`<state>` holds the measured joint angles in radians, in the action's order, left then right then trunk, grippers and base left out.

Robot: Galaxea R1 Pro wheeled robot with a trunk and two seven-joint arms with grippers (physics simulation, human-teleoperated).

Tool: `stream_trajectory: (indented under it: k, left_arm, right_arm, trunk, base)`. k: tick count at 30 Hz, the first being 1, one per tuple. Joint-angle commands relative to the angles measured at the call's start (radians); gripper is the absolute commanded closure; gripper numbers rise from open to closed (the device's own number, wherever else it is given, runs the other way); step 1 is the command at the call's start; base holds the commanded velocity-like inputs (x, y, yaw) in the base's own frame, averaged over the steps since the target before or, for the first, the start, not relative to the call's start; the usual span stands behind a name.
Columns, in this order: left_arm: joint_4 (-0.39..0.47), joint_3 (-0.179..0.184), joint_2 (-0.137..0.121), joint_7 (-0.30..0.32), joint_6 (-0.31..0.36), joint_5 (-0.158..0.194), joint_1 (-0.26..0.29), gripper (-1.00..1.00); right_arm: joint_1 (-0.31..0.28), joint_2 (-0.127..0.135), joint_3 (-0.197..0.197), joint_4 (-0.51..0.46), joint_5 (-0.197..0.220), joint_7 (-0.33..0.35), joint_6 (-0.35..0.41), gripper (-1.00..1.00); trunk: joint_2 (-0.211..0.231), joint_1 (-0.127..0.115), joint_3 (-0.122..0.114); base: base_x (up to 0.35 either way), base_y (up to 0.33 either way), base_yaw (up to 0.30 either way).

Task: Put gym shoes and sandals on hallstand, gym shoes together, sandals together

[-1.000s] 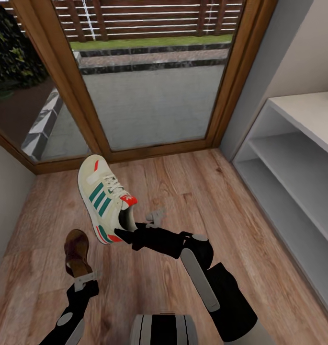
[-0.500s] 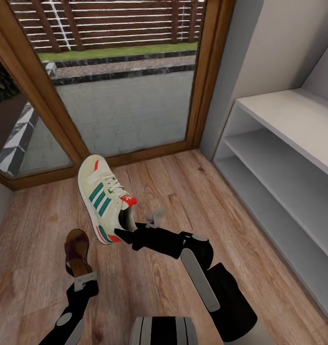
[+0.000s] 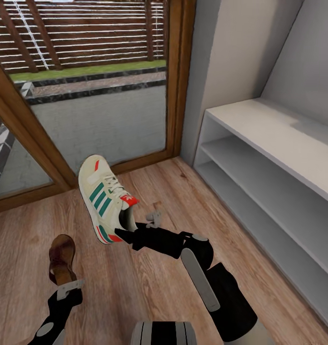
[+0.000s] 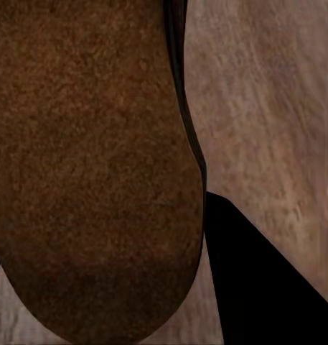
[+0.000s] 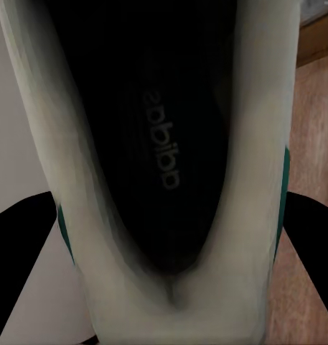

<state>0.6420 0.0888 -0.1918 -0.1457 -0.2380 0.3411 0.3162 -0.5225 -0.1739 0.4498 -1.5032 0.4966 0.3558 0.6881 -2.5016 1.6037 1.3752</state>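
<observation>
Hanging above the floor point(image 3: 192, 206), a sneaker point(image 3: 104, 199) sits clamped in the right claw point(image 3: 128, 235) and a sandal point(image 3: 61, 258) in the left claw point(image 3: 68, 286), the right wrist view revealing the sneaker's dark insole and the wood floor.

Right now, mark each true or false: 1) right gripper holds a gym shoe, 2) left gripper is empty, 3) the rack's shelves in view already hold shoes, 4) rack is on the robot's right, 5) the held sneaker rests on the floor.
1) True. The right gripper is shut on a gym shoe, gripping it at the heel end.
2) False. The left gripper holds a brown sandal.
3) False. The hallstand shows only bare bench top and shelves in the head view.
4) True. It stands along the wall at the robot's right.
5) False. The sneaker is lifted above the corridor floor, toe pointing toward the glass door.
</observation>
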Motion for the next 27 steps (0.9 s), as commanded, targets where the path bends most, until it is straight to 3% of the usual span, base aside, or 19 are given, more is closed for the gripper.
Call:
stream_trajectory:
  k: [1, 8, 12, 17, 27]
  left_arm:
    - [0.000, 0.008, -0.001, -0.007, -0.004, 0.005, -0.001, 1.00]
    - [0.012, 0.009, 0.003, 0.038, -0.005, 0.004, -0.003, 1.00]
    - [0.012, 0.009, -0.001, 0.046, -0.006, 0.004, -0.003, 1.00]
    - [0.005, 0.007, -0.003, 0.100, -0.004, 0.002, -0.004, 1.00]
    - [-0.001, 0.006, -0.002, 0.109, -0.003, 0.003, -0.005, 1.00]
  right_arm:
    - [-0.001, -0.001, -0.001, 0.000, 0.002, 0.001, 0.005, 1.00]
    - [-0.001, -0.001, -0.002, 0.000, -0.003, -0.001, 0.005, 1.00]
    - [-0.001, -0.001, -0.002, 0.000, -0.004, -0.001, 0.005, 1.00]
    - [-0.001, -0.001, -0.002, 0.000, -0.004, -0.001, 0.005, 1.00]
    - [-0.001, -0.001, -0.002, -0.002, -0.003, 0.000, 0.005, 1.00]
  trunk:
    - [0.000, -0.001, -0.004]
    - [0.002, -0.004, -0.033]
    - [0.030, -0.019, -0.047]
    - [0.065, -0.038, -0.063]
    - [0.135, -0.077, -0.095]
  base:
    - [0.000, 0.000, -0.257]
    - [0.000, 0.000, -0.257]
    - [0.000, 0.000, -0.257]
    - [0.000, 0.000, -0.257]
    - [0.000, 0.000, -0.203]
